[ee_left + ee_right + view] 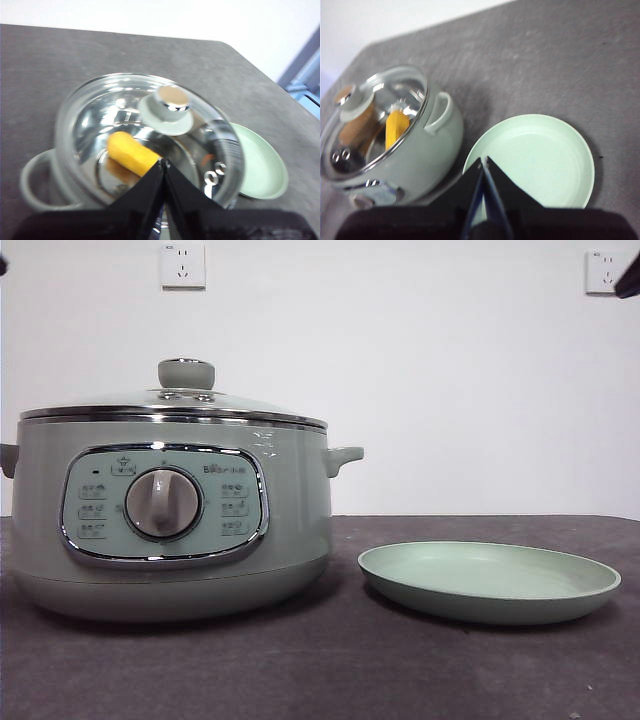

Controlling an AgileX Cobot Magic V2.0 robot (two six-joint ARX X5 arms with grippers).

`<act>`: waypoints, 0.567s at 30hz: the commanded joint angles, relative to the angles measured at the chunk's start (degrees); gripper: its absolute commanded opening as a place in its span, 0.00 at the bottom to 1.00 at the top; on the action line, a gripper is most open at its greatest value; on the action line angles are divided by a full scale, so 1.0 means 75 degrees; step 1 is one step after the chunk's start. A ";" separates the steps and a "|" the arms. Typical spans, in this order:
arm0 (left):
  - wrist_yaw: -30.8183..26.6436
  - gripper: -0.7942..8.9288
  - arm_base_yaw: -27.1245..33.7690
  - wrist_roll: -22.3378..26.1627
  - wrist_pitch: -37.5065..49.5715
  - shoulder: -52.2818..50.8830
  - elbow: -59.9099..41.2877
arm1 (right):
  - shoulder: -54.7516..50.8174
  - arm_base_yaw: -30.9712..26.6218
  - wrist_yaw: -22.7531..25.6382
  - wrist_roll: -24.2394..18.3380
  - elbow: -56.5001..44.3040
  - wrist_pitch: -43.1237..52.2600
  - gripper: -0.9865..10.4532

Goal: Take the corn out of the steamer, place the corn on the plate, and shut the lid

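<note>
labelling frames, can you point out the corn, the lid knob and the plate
corn (131, 152), left wrist view, middle of the cob seen through the glass
lid knob (186, 373), front view, side of the knob
plate (560, 592), front view, outer rim wall

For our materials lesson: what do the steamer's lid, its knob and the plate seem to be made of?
The lid looks like clear glass with a polished chrome rim: the corn shows through it. Its knob seems matte sage-green plastic, topped by a shiny metal cap in the left wrist view. The plate looks like smooth pale-green plastic or glazed ceramic; its even sheen leaves that open.
</note>
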 commanded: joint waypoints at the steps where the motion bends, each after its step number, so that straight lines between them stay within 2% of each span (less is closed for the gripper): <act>1: 0.0332 0.08 0.0003 0.0434 -0.0271 0.0475 0.0431 | 0.0490 0.0009 -0.0280 -0.0880 0.0542 -0.0420 0.09; 4: 0.0565 0.08 0.0003 0.0641 -0.0527 0.0892 0.0816 | 0.0959 0.0009 -0.0469 -0.1233 0.1040 -0.0886 0.12; 7: 0.0650 0.11 0.0003 0.0752 -0.0612 0.1198 0.1055 | 0.1291 0.0009 -0.0449 -0.1323 0.1373 -0.1102 0.30; 8: 0.0650 0.18 0.0003 0.0758 -0.0609 0.1276 0.1102 | 0.1364 0.0009 -0.0443 -0.1314 0.1428 -0.1099 0.35; 10: 0.0647 0.41 0.0003 0.0755 -0.0580 0.1454 0.1192 | 0.1478 0.0009 -0.0417 -0.1297 0.1498 -0.1078 0.44; 11: 0.0647 0.48 0.0000 0.0752 -0.0513 0.1527 0.1206 | 0.1518 0.0009 -0.0399 -0.1282 0.1518 -0.1078 0.45; 12: 0.0644 0.51 -0.0003 0.0731 -0.0460 0.1606 0.1227 | 0.1568 0.0009 -0.0405 -0.1265 0.1533 -0.1075 0.45; 17: 0.0326 0.50 -0.0201 0.0729 -0.0452 0.2320 0.1638 | 0.1679 0.0012 -0.0408 -0.1227 0.1536 -0.1084 0.45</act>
